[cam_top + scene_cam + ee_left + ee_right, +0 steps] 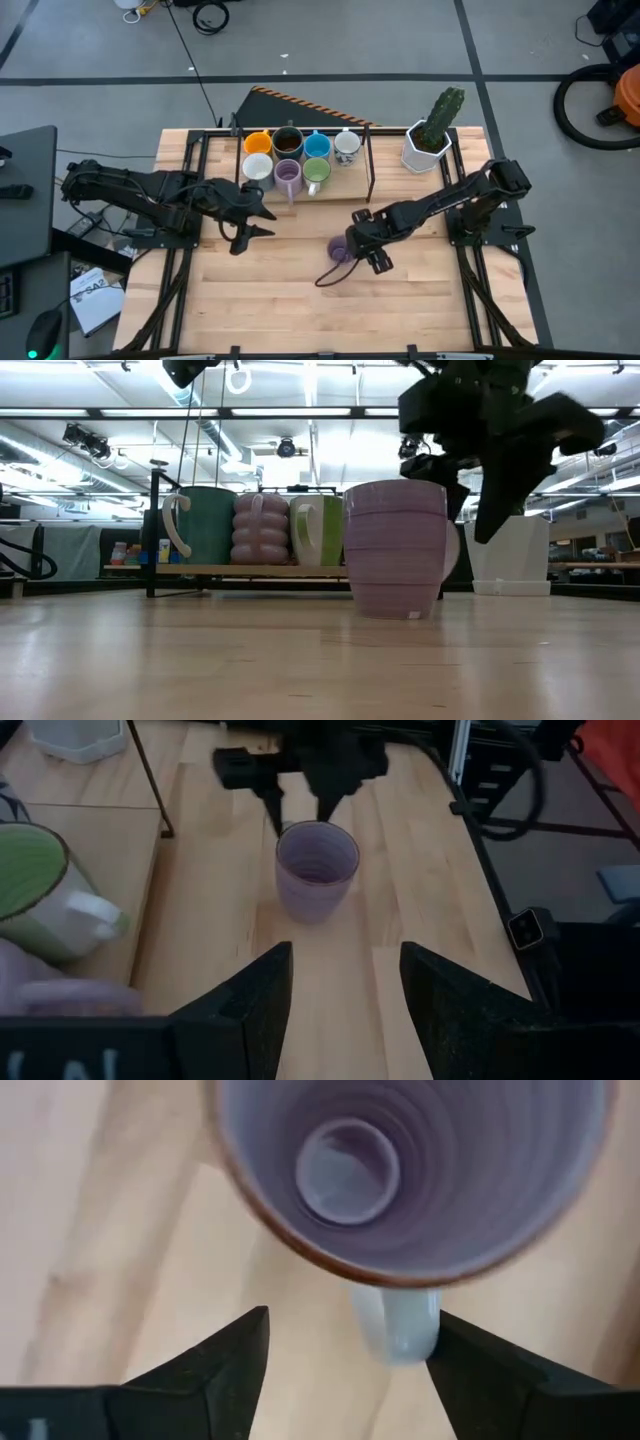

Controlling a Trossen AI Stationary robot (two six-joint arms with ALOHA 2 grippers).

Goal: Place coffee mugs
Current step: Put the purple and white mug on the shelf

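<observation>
A purple mug (338,250) stands upright on the table's wood right of centre, and shows just right of the middle of the low view (395,550). My right gripper (350,1350) hangs open over its right side, pointing steeply down, one finger on each side of the mug's pale handle (395,1325); no touch shows. My left gripper (262,212) is open in the air left of centre, facing that mug (317,870). Several mugs, among them orange (258,143), blue (317,146), green (316,172) and another purple one (288,175), stand on a wooden board (355,175) at the far middle.
A white angular pot with a green cactus (428,145) stands at the far right, next to the board. A black frame post (372,165) rises at the board's right end. Bare wood lies in front of and left of the purple mug.
</observation>
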